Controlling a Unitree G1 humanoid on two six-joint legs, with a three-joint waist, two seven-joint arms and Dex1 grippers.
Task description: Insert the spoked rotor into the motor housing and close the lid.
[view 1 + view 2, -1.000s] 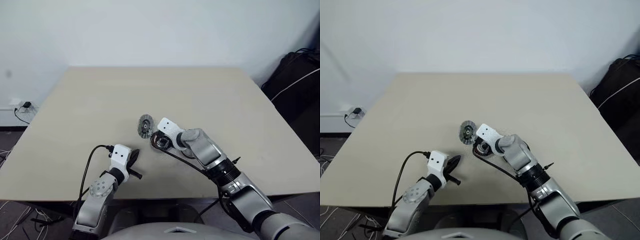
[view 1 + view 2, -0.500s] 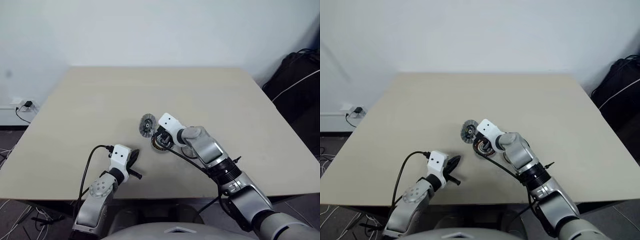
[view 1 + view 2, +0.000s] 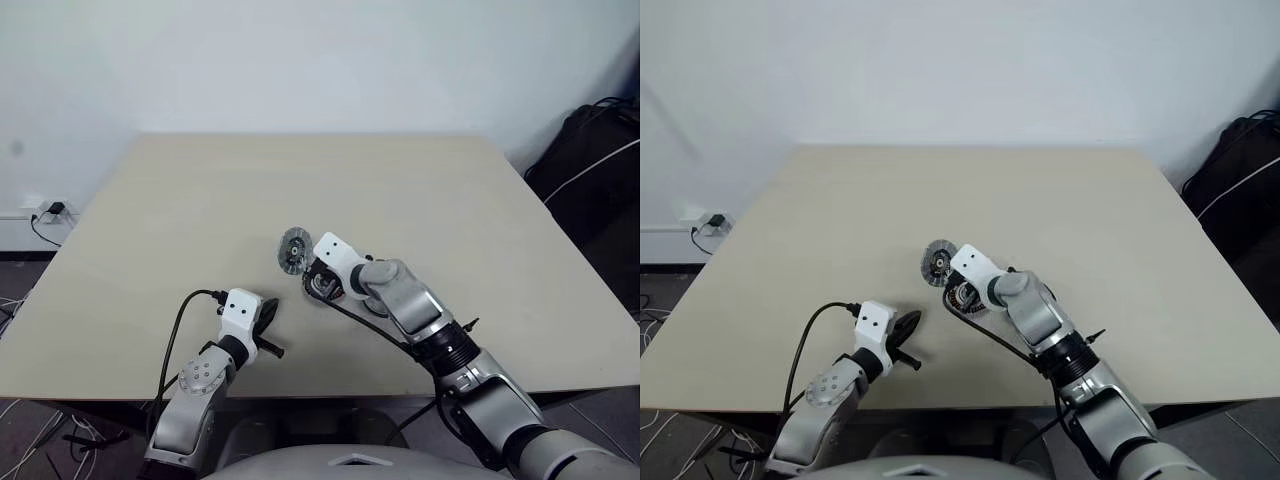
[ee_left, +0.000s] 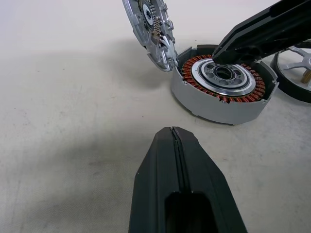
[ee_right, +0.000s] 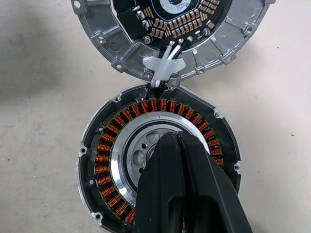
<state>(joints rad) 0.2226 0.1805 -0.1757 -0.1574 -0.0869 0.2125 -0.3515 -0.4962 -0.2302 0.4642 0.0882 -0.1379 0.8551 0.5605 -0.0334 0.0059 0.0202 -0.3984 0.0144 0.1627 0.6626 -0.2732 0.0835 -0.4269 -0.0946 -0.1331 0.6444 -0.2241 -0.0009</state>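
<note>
From the left eye view I see the motor housing [image 3: 322, 284] on the tabletop [image 3: 180, 200] near the middle, with the lid [image 3: 292, 249] standing tilted on edge just beside its far side; my right end effector [image 3: 322, 282] comes down steeply onto the housing's centre, forearm reaching in from the right; my left end effector [image 3: 268, 322] idles low over the near edge, well apart from the parts.

The left wrist view shows the left fingers [image 4: 182, 187] pressed together, holding nothing, pointing level-ish toward the housing [image 4: 221, 87]; the spoked rotor [image 4: 296, 68] lies just beside the housing's right side, still not inserted; the lid [image 4: 148, 31] leans against the housing rim.

The right wrist view shows the right fingers [image 5: 182, 189] closed to a single wedge, gripping nothing that I can see, tip over the silver hub inside the copper windings [image 5: 104, 155]; short white wires tie lid to housing.

My worry: the closed tip scraping the windings, or nudging the housing and toppling the lid; pulling hard could strain the wires.
</note>
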